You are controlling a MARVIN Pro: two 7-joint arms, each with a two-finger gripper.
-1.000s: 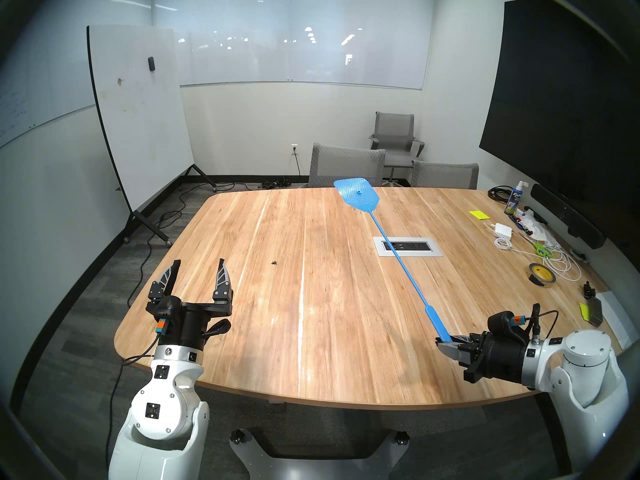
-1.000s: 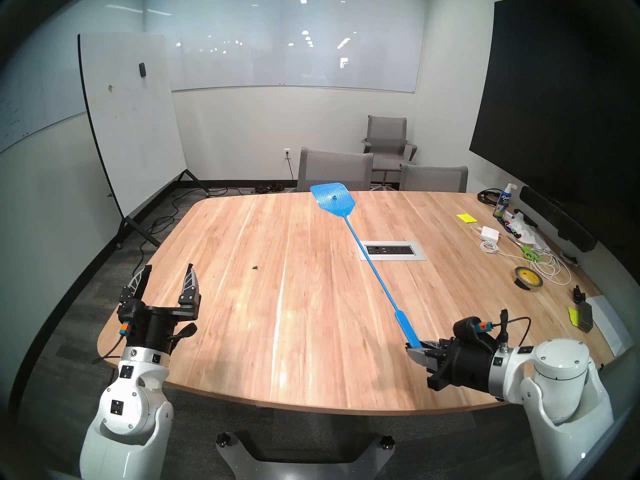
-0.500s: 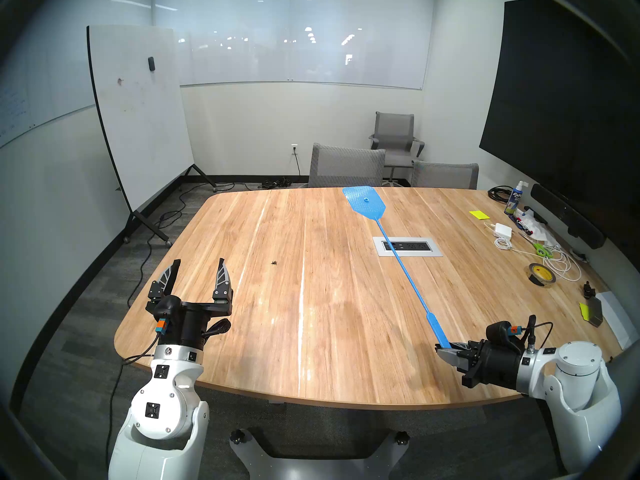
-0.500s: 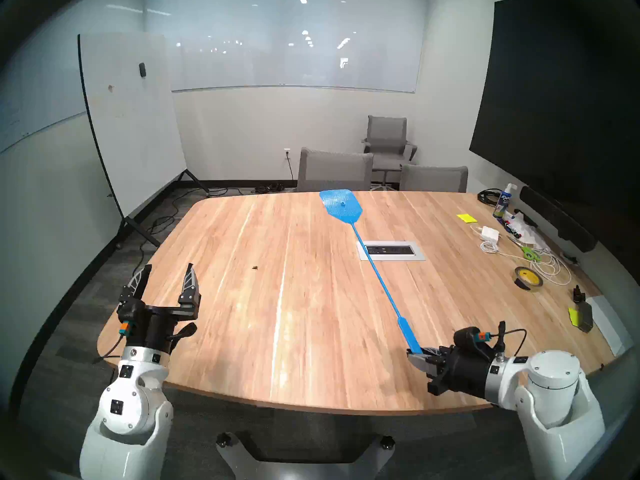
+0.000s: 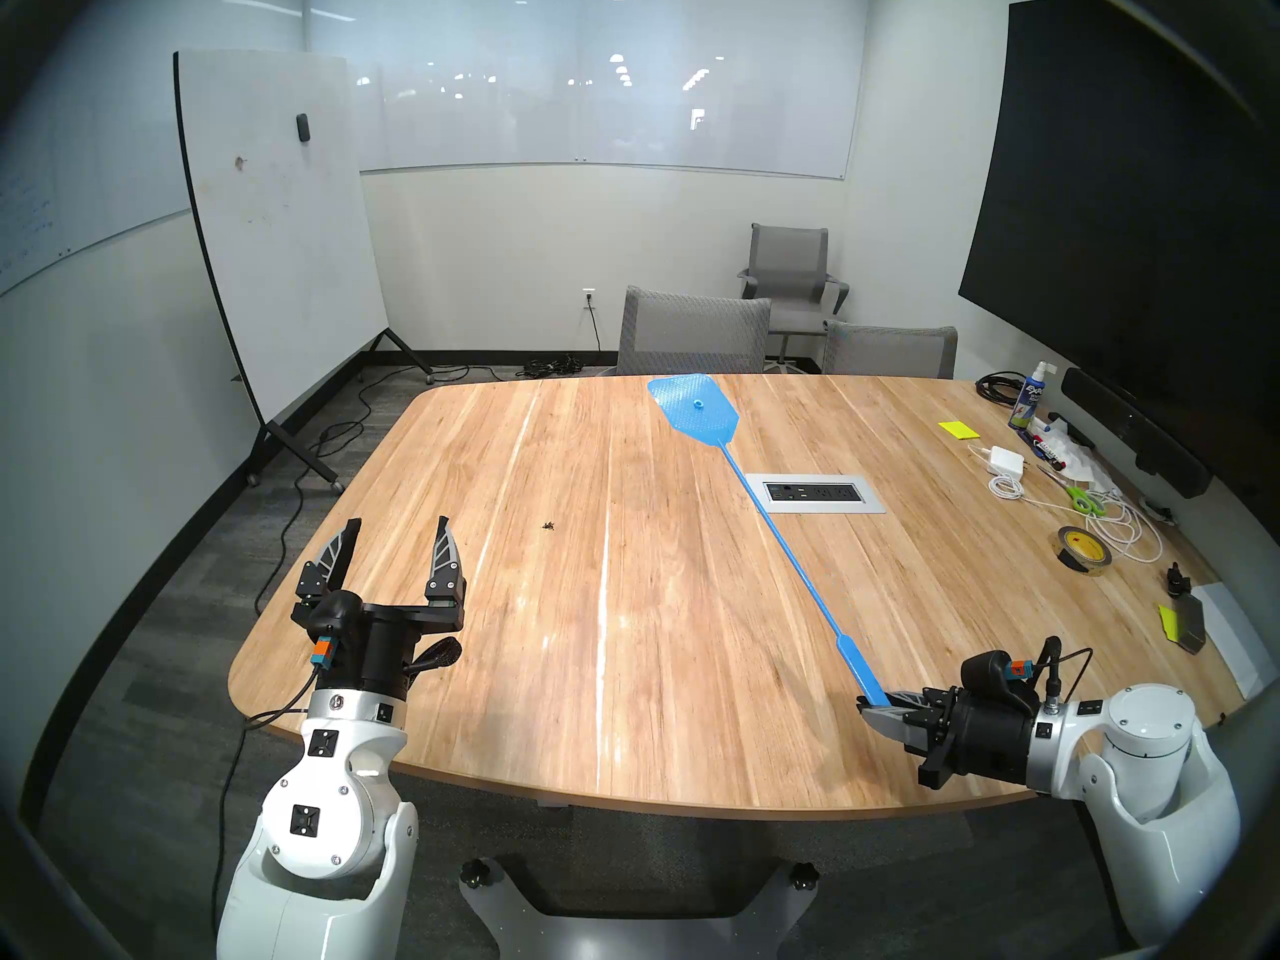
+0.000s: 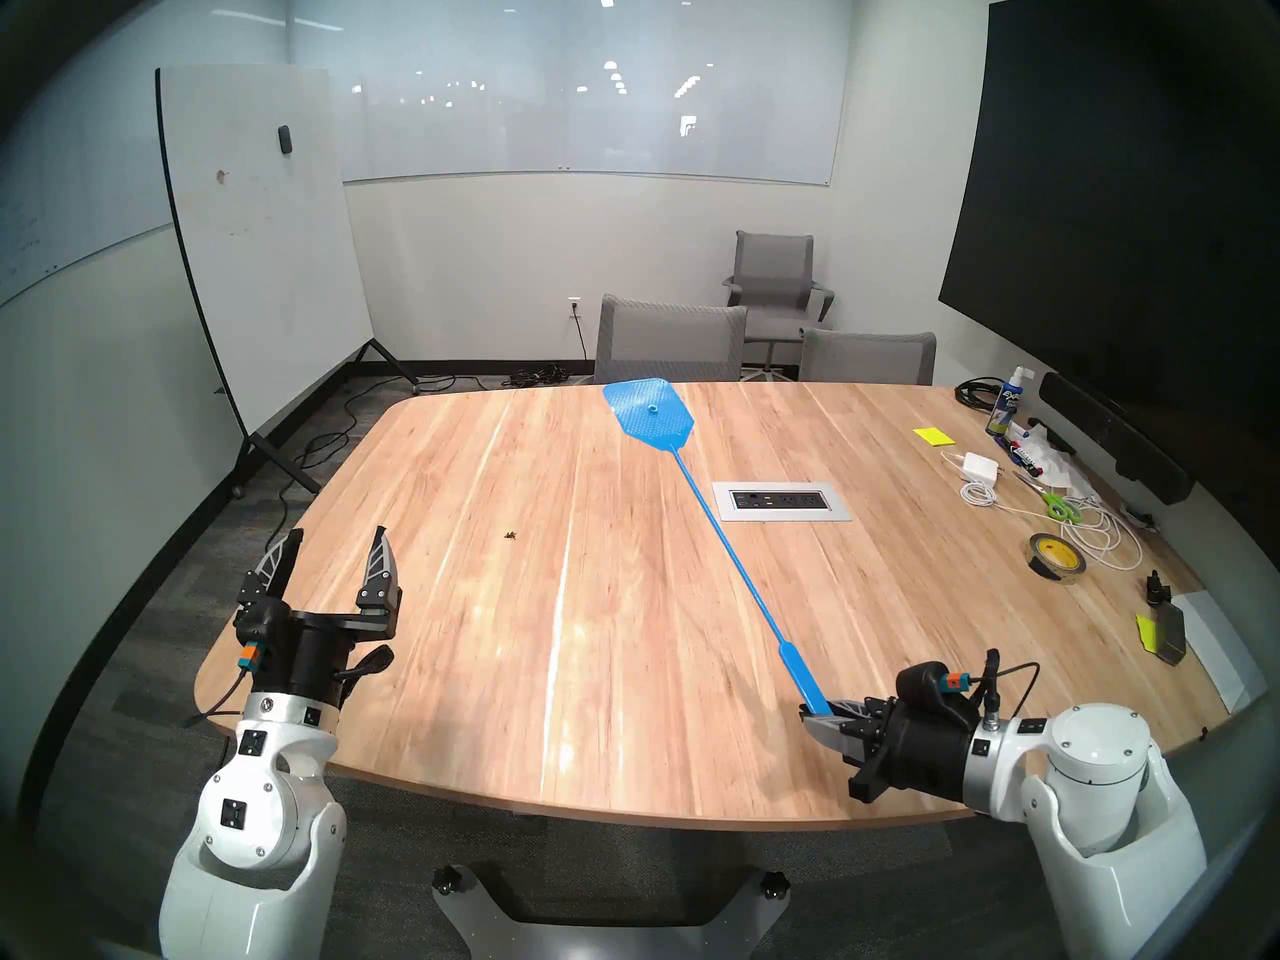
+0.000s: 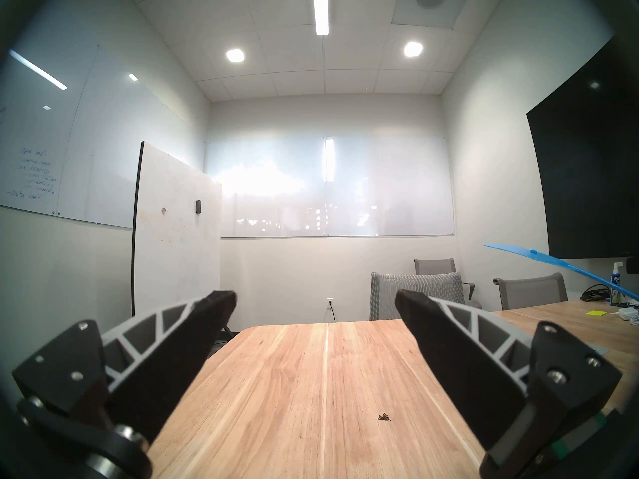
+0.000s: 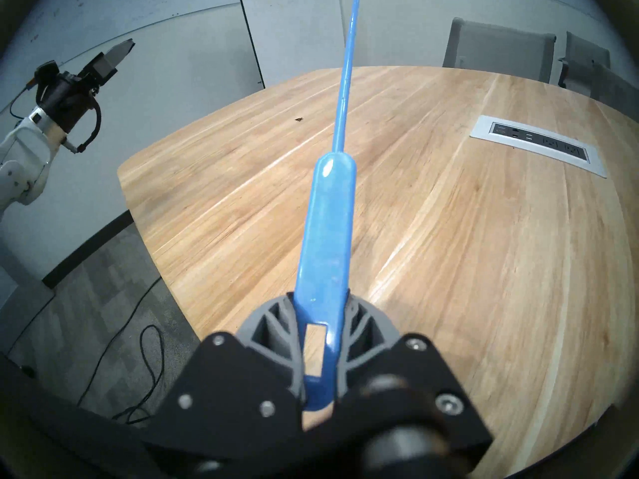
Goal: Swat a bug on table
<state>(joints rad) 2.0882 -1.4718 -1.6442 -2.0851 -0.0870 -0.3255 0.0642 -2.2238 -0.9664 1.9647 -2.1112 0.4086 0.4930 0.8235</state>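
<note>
1. Swung leftward since the earlier frame: blue plastic fly swatter (image 5: 796, 543), mesh head now clear to the left of silver rectangular outlet panel (image 5: 814, 496); right gripper (image 5: 874, 709) slightly lower.
2. Right gripper: clenched on swatter handle; long axis running up and away, leftward.
3. Tiny dark bug (image 5: 548, 525): on light wood-plank table (image 5: 623, 661), well left of right gripper, left of swatter line.
4. Left gripper (image 5: 400, 530): released, empty, nearer the bug.
5. Containers: none seen.

The spray bottle (image 5: 1034, 395) at the counter's (image 5: 623, 661) far right corner reads "EXPO". Blue handwriting on the wall whiteboard (image 7: 36, 174) is too faint to read.
</note>
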